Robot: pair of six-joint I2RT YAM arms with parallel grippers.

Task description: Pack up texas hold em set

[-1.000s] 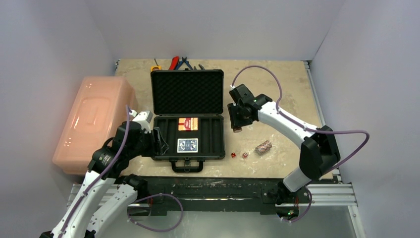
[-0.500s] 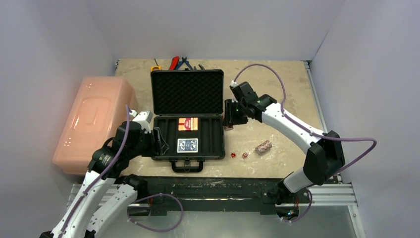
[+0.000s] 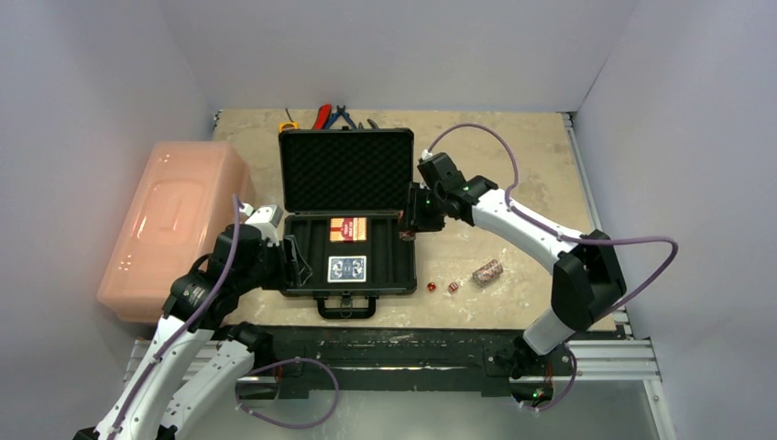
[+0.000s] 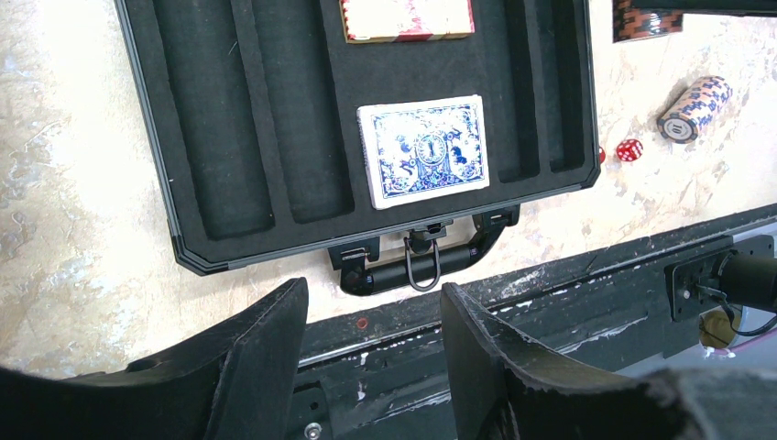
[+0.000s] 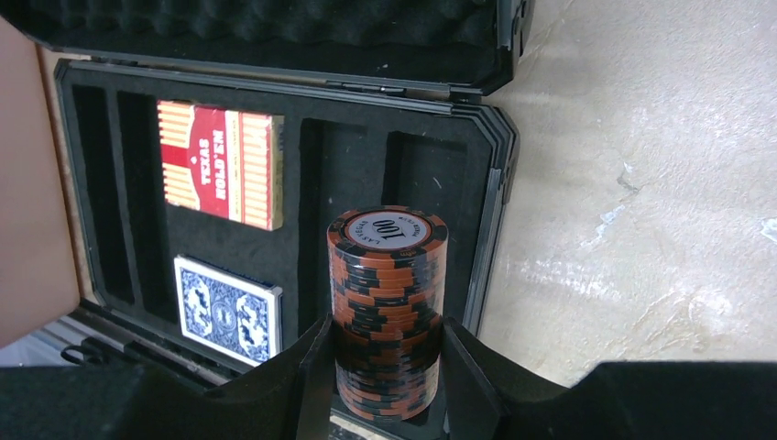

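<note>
Since a second ago the right claw (image 3: 410, 225) has moved left from the bare bench (image 3: 522, 165) to over the right edge of the open black foam-lined briefcase-like case (image 3: 389, 258). The left arm has not moved.

Bench is a scuffed beige board with pale grey walls around it. A pink translucent plastic bin (image 3: 169, 225) sits at the left and hand tools (image 3: 330, 116) at the far edge.

The right claw is partly closed on a reddish-black chip roll (image 5: 388, 312). The roll's long axis runs across the fingers, with the "100" end face turned towards the wrist camera.

The left claw (image 4: 371, 316) is half open and holds nothing, just beside the case's left edge.

The case's long axis runs left-right, handle near, lid up at the far side. The red card deck (image 3: 347, 228) and blue card deck (image 3: 347, 269) lie inside. The second chip roll (image 3: 487, 271) lies on its side to the right of the case, and two red dice (image 3: 441, 287) lie between it and the case.
</note>
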